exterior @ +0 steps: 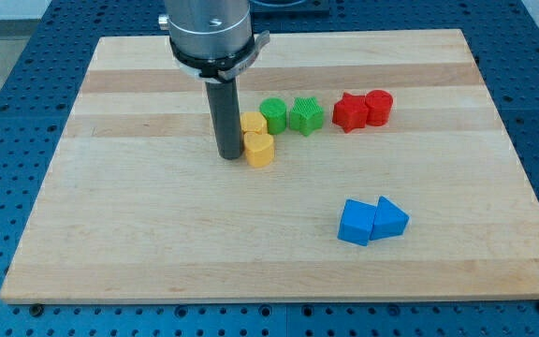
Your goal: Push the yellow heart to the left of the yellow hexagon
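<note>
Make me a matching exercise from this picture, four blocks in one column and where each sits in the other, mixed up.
Things:
1. yellow heart
2. green star
3. blue cube
4. red cylinder

Places:
A. lower on the view's right, touching the blue triangle
B. farthest to the view's right in the upper row
C. right beside my tip, on its right in the view
D. between the green cylinder and the red star

Pairs: 1-C, 2-D, 3-A, 4-B
</note>
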Controlling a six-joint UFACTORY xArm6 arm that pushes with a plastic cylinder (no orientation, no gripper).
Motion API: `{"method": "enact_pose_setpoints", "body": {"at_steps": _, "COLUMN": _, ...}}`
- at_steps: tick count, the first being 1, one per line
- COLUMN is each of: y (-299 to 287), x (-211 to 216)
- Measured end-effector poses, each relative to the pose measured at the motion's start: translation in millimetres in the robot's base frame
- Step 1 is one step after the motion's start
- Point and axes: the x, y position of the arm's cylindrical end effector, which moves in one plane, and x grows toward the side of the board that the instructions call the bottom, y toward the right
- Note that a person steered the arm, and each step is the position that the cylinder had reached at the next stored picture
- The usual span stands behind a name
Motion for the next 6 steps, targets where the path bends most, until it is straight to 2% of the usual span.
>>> {"method": "enact_pose_setpoints", "body": {"at_steps": 1, "y": 0, "x": 62}}
{"method": "enact_pose_setpoints", "body": {"at_steps": 2, "y": 95, "x": 76}}
{"method": "enact_pose_setpoints", "body": {"at_steps": 3, "y": 141, "x": 12}}
{"method": "enact_pose_setpoints", "body": {"at_steps": 4, "y": 77, "x": 0}}
{"method": "enact_pose_setpoints", "body": {"at_steps": 5, "y": 9, "x": 8}}
{"method": "enact_pose_setpoints", "body": {"at_steps": 6, "y": -14, "x": 11}}
